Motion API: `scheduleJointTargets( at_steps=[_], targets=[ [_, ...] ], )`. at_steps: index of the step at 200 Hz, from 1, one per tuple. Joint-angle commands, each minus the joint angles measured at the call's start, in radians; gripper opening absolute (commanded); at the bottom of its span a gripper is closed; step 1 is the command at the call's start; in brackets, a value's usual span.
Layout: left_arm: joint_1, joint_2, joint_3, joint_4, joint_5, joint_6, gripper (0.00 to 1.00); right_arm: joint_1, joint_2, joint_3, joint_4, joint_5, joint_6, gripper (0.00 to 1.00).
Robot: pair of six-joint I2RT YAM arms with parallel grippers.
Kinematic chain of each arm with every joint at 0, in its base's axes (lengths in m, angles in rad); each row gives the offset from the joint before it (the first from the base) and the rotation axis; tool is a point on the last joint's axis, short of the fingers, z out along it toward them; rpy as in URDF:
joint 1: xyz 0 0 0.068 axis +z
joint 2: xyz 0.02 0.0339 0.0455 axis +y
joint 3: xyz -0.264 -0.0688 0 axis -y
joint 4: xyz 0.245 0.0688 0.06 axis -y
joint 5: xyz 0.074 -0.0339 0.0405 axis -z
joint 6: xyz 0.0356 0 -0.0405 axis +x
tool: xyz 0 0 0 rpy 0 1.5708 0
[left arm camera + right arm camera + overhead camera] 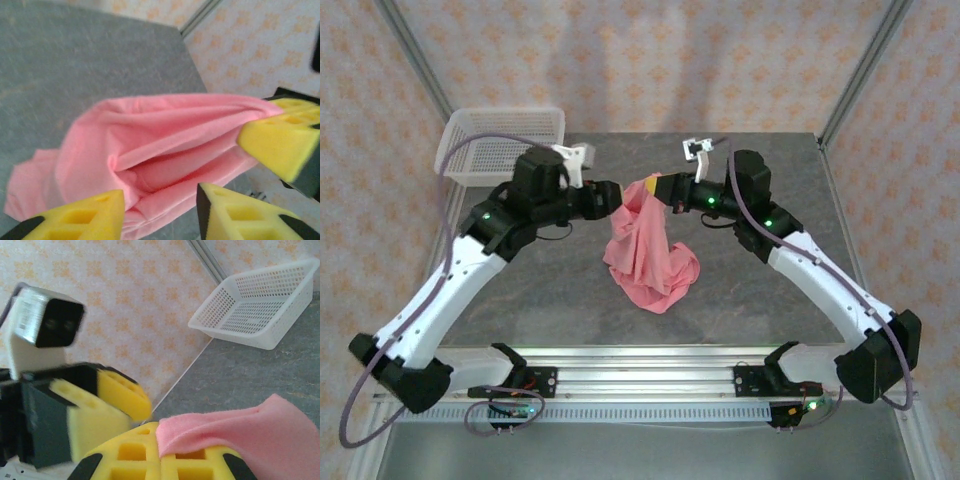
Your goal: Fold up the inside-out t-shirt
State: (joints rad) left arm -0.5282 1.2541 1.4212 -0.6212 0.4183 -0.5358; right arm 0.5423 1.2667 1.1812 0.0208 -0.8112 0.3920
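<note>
The inside-out t-shirt (pixel 650 255) is salmon pink. It hangs bunched from a pinched top edge down to a crumpled heap on the grey table (pixel 550 290). My right gripper (pixel 662 190) is shut on that top edge; in the right wrist view the cloth (pixel 250 432) comes out from between the closed yellow pads (pixel 135 455). My left gripper (pixel 618 195) faces it from the left, close by. In the left wrist view its jaws (pixel 160 205) stand apart, with folds of the shirt (pixel 150 145) lying in the gap. The right gripper's fingers (pixel 280 140) show there, clamped on the cloth.
A white mesh basket (pixel 500 140) stands at the table's back left corner, also seen in the right wrist view (pixel 260 305). Patterned walls and metal frame posts (pixel 410 45) enclose the table. The arm bases sit on the rail at the near edge.
</note>
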Motion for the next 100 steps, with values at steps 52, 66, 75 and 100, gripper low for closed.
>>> scheduleJointTargets(
  at_steps=[52, 66, 75, 100],
  targets=[
    [-0.027, 0.14, 0.023, -0.087, -0.233, -0.121, 0.22, -0.011, -0.038, 0.043, -0.059, 0.038, -0.045, 0.0],
    [-0.024, 0.122, 0.035, -0.09, -0.238, -0.104, 0.03, -0.019, -0.067, 0.007, -0.06, 0.096, -0.042, 0.0],
    [-0.017, 0.108, 0.049, -0.081, -0.225, -0.096, 0.0, -0.026, -0.078, -0.018, -0.075, 0.14, -0.04, 0.0],
    [0.029, 0.065, 0.078, 0.03, -0.092, -0.141, 0.0, -0.047, -0.143, -0.159, -0.085, 0.156, -0.084, 0.0]
  ],
)
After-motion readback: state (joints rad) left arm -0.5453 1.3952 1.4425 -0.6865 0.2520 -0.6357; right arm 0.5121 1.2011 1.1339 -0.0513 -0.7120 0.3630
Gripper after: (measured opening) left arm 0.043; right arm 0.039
